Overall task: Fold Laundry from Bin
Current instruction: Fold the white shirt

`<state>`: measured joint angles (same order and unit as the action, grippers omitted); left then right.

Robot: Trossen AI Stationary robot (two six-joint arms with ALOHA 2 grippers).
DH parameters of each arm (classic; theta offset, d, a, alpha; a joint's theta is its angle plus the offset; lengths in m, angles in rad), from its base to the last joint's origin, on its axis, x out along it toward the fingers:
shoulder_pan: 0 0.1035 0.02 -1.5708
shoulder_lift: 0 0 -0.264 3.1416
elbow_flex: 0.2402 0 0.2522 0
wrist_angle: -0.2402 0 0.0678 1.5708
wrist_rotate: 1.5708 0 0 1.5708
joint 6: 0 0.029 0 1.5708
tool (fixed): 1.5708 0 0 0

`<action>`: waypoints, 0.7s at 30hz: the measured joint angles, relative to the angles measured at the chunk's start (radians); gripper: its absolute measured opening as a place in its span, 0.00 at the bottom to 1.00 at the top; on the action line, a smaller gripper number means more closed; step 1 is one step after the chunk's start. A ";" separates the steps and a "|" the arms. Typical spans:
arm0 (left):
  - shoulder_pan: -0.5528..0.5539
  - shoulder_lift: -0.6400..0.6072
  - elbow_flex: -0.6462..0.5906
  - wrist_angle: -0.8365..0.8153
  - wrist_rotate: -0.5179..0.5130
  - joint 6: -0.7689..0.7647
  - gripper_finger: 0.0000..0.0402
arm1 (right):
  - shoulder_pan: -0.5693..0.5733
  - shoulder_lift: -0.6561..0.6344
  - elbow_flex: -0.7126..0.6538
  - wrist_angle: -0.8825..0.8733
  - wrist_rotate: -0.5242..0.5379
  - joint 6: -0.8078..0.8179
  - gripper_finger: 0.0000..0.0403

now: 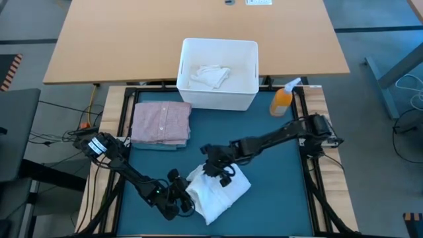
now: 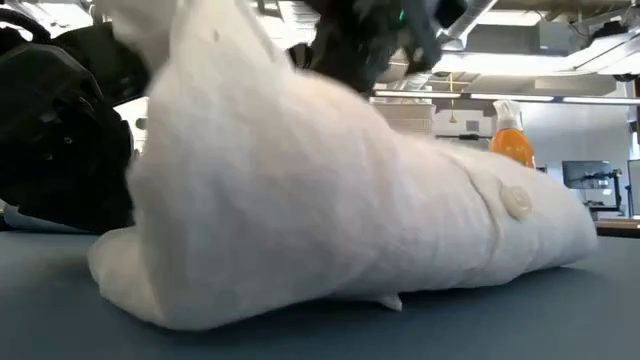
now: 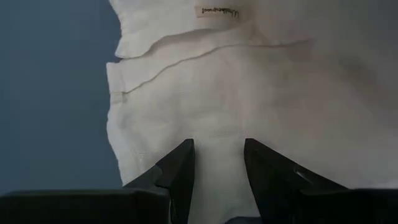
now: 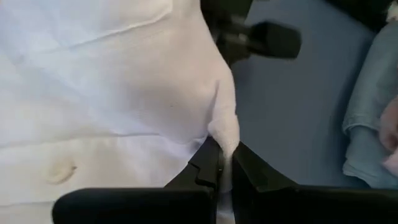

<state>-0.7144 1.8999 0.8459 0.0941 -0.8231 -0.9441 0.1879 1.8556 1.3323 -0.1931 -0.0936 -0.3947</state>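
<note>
A white buttoned garment (image 1: 221, 192) lies bunched on the teal mat near the table's front edge; in the low view it (image 2: 350, 220) rises toward its left end. My left gripper (image 1: 187, 201) is at its left edge, with cloth between the fingers (image 3: 217, 165). My right gripper (image 1: 215, 173) is over its far side, shut on a ridge of cloth (image 4: 225, 165). The white bin (image 1: 186, 66) stands at the mat's far edge with a white cloth piece (image 1: 210, 75) inside. A folded pink shirt (image 1: 160, 121) lies on folded jeans (image 1: 158, 145) at the far left. My left gripper has the garment's left edge (image 3: 217, 146) between its two fingers, which stand apart with thick cloth filling the gap. The fingers slant down from the table's left. How many layers, I cannot tell. The rest of the garment lies on the mat. My right gripper pinches a narrow raised fold (image 4: 222, 134) of the garment between its two fingers. The fingers slant down from the table's far right. The fold stands up as a ridge, while the cloth around it rests on the mat.
An orange spray bottle (image 1: 282, 100) stands beside the bin's right wall. The mat's near right corner is bare. A tan table (image 1: 198, 26) lies beyond the bin.
</note>
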 joint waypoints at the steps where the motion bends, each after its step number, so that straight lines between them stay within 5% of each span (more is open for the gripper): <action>1: 0.000 0.000 0.000 -0.001 0.000 0.004 0.32 | -0.006 0.015 0.000 0.009 -0.001 -0.014 0.09; 16: 0.000 -0.008 0.000 -0.017 0.032 0.053 0.32 | -0.077 0.235 0.000 0.201 -0.044 -0.138 0.09; 21: -0.018 -0.102 0.000 -0.154 0.141 0.059 0.32 | -0.085 0.284 0.003 0.237 -0.062 -0.141 0.09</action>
<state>-0.7328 1.7982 0.8459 -0.0602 -0.6821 -0.8847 0.1027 2.1394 1.3355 0.0439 -0.1554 -0.5354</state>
